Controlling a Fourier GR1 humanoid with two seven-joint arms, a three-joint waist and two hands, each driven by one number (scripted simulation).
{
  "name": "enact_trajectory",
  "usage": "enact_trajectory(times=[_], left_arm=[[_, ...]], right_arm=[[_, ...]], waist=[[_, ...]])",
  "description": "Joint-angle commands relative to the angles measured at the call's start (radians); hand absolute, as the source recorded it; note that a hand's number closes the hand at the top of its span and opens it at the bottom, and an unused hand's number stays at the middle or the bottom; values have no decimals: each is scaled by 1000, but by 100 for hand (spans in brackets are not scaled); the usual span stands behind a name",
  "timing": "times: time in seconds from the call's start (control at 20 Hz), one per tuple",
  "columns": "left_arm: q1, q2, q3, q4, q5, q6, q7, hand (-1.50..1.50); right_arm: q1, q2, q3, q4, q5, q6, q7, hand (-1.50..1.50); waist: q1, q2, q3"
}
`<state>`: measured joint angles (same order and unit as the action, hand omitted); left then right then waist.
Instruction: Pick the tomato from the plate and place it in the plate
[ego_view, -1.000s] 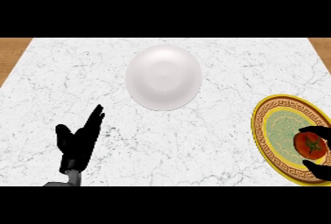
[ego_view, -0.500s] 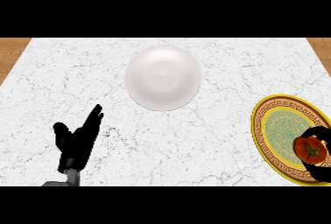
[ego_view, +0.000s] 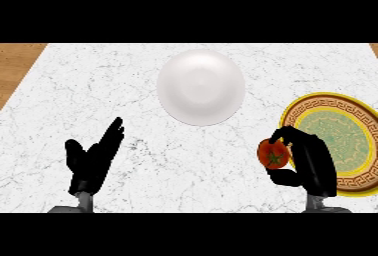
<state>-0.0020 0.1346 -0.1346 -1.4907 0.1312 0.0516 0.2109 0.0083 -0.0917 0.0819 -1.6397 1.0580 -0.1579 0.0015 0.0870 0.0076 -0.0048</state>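
My right hand has its fingers and thumb curled round a red tomato with a green stem. The tomato is held over the marble counter, just left of the yellow patterned plate. A plain white plate lies further back at the counter's middle. My left hand rests open near the lower left, fingers up, apart from everything.
The white marble counter fills most of the view. A wooden surface shows beyond its left edge.
The right hand has carried the tomato left, off the yellow plate's middle to just past its left rim. The left hand has stayed still.
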Motion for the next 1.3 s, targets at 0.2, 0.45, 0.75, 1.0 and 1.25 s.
enact_trajectory(times=[0.2,0.45,0.75,1.0,1.25], left_arm=[[-23,-1,-26,29,-9,-20,20,0],[-15,-1,-42,39,-12,-33,27,0],[-40,-8,-38,41,-14,-23,35,0],[-58,-25,-29,53,-12,-1,55,0],[-15,-23,-24,53,-13,0,29,0]], right_arm=[[-165,90,206,-13,58,-177,347,150],[-274,91,262,-4,81,-318,602,150],[-400,92,335,74,135,-528,898,150],[-533,92,377,222,277,-609,1102,150],[-639,92,329,386,438,-673,1244,150]], waist=[[49,2,0],[62,-1,1],[56,4,3],[31,7,2],[14,9,2]])
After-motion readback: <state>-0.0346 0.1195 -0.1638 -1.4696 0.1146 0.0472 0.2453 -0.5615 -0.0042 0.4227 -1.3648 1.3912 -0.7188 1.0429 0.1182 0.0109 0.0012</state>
